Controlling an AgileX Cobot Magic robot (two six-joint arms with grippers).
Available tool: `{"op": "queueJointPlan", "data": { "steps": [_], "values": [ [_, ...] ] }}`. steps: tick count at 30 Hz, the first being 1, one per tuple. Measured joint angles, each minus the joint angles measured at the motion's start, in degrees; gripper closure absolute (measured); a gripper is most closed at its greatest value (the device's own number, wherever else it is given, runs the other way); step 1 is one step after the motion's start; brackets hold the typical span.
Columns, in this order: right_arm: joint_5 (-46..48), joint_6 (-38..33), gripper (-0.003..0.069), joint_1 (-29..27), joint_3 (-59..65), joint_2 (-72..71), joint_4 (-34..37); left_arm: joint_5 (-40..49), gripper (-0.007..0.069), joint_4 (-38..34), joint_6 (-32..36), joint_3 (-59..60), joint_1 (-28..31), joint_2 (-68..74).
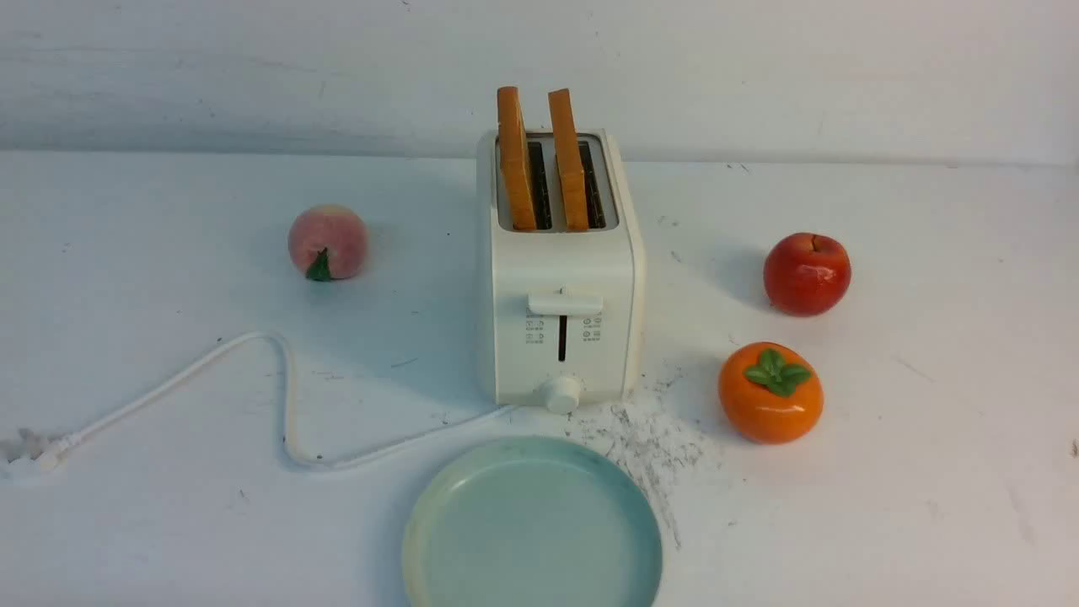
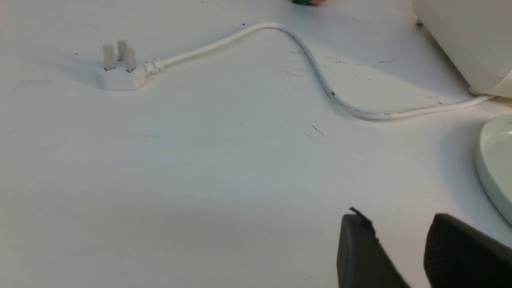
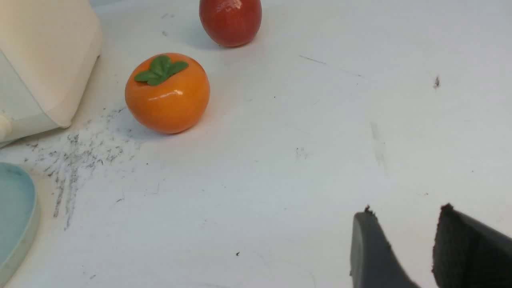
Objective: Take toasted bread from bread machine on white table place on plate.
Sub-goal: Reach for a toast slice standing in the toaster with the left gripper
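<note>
The toast slices (image 1: 516,164) stand upright, lengthwise forward — inward from both parted, unladen grippers (image 2: 400,218) (image 3: 406,210) — neither clearly nearer.

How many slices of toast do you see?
2: one slice upright in the toaster's left slot, the other slice upright in its right slot, both sticking out.

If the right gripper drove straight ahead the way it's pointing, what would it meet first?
Probably the white table: only bare surface shows beyond the open, empty fingertips of the right gripper, though its height above it is unclear.
</note>
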Motion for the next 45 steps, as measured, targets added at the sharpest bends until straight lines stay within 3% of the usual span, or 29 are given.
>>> {"op": "queueJointPlan", "data": {
  "steps": [26, 30, 34, 38, 42, 45],
  "values": [
    [0.00, 0.00, 0.0419, 0.00, 0.00, 0.00, 0.00, -1.28, 0.0386, 0.35, -0.06, 0.00, 0.00, 0.00],
    [0.00, 0.00, 0.0419, 0.00, 0.00, 0.00, 0.00, -7.34, 0.0386, -6.88, -3.90, 0.00, 0.00, 0.00],
    [-0.16, 0.00, 0.0419, 0.00, 0.00, 0.00, -2.15, -15.95, 0.0386, -21.16, -9.55, 0.00, 0.00, 0.00],
    [-0.27, 0.00, 0.0419, 0.00, 0.00, 0.00, -3.76, -22.28, 0.0386, -31.13, -10.66, 0.00, 0.00, 0.00],
    [-0.27, 0.07, 0.0419, 0.00, 0.00, 0.00, -4.09, -26.54, 0.0389, -35.39, -10.60, 0.00, 0.00, 0.00],
    [-1.57, 2.29, 0.0419, 0.00, 0.12, 0.00, -0.23, -27.44, 0.0431, -35.93, -12.53, 0.00, 0.00, 0.00]
  ]
}}
